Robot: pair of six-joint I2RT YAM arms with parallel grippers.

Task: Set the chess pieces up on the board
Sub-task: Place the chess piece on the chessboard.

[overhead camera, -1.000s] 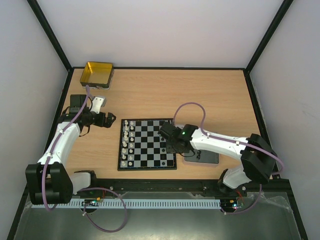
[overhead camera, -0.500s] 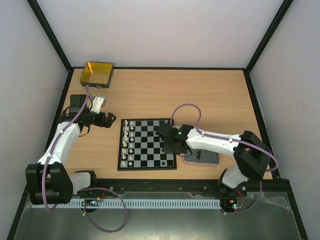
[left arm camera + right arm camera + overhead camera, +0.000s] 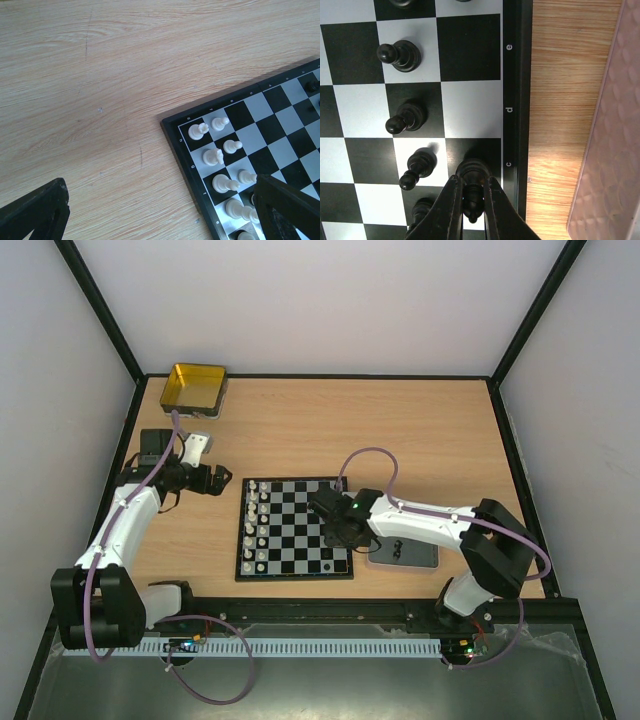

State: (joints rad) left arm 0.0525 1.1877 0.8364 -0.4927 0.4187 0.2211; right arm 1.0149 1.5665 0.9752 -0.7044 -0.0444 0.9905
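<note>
The right gripper (image 3: pixel 470 197) is seen closed narrow on a black piece (image 3: pixel 472 172), the two fingers (image 3: pixel 451 202) pinched either side of its stem, its broad base showing just ahead of the tips. The piece is held over the outermost row of the board (image 3: pixel 517 100), on the dark square beside the rim letter c; whether the base is already touching cannot be told. Just inboard, black pawns (image 3: pixel 405 119) are lined up one row in, the nearest almost alongside the fingers. Beyond the rim lies bare table (image 3: pixel 560 100), then the edge of the grey tray (image 3: pixel 612 150). For a clean placement, the piece is best lowered straight until the base sits flat and centred in its square, the jaws parted only a little so the neighbouring pawn is not nudged, and the gripper lifted vertically before any sideways travel. Across the board, white pieces (image 3: pixel 198 131) are ranked in two rows, and the left gripper (image 3: pixel 159 182) is parked spread wide, holding nothing, over the table by that corner
</note>
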